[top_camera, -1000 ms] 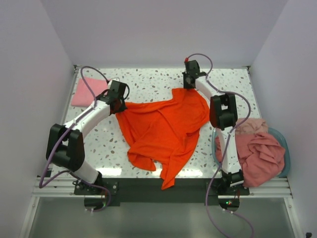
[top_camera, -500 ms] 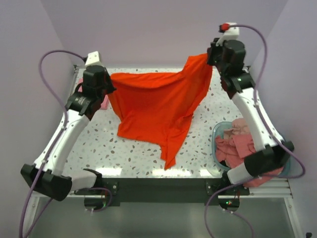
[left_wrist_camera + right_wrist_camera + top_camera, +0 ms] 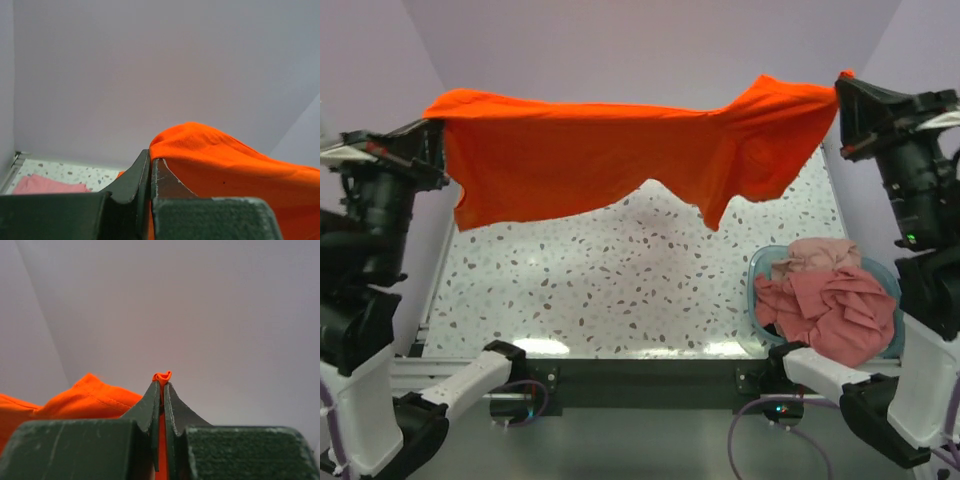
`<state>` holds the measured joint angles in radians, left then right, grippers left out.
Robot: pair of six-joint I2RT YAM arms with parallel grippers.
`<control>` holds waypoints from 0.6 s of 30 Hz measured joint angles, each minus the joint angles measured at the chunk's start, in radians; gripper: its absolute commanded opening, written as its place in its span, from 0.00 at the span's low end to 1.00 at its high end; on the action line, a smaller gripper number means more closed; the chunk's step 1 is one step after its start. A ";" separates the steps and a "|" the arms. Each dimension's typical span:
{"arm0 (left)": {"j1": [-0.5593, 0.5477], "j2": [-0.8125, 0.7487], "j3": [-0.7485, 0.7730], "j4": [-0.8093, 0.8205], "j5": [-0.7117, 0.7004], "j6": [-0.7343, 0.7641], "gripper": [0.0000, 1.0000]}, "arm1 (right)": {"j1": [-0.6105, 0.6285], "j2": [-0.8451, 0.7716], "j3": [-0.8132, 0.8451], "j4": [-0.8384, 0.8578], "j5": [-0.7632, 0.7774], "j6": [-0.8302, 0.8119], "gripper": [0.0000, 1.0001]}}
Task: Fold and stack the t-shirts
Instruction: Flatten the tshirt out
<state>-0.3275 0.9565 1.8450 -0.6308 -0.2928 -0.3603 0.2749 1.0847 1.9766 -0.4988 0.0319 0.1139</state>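
Aloft, orange-red t-shirt taut btw L jaws & R jaws, both tight on it

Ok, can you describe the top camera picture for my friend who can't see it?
A bright orange-red t-shirt hangs stretched in the air above a speckled table, the left tool pinching one end, the right tool the other. A teal tub at the right holds crumpled pink shirts.

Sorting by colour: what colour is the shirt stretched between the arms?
Bright orange-red shirt, clearest in the top external view.
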 measured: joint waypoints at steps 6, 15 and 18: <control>0.000 -0.046 0.201 -0.044 0.072 0.024 0.00 | 0.001 -0.022 0.246 -0.108 -0.061 0.005 0.00; 0.000 -0.088 0.133 -0.017 0.103 0.032 0.00 | 0.001 -0.023 0.285 -0.113 -0.075 0.000 0.00; 0.000 -0.082 -0.020 0.029 0.063 0.030 0.00 | 0.001 0.004 0.171 -0.073 -0.039 -0.020 0.00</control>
<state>-0.3275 0.8742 1.8252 -0.6018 -0.2298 -0.3302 0.2756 1.0885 2.1471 -0.5716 -0.0071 0.0937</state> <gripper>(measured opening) 0.029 0.026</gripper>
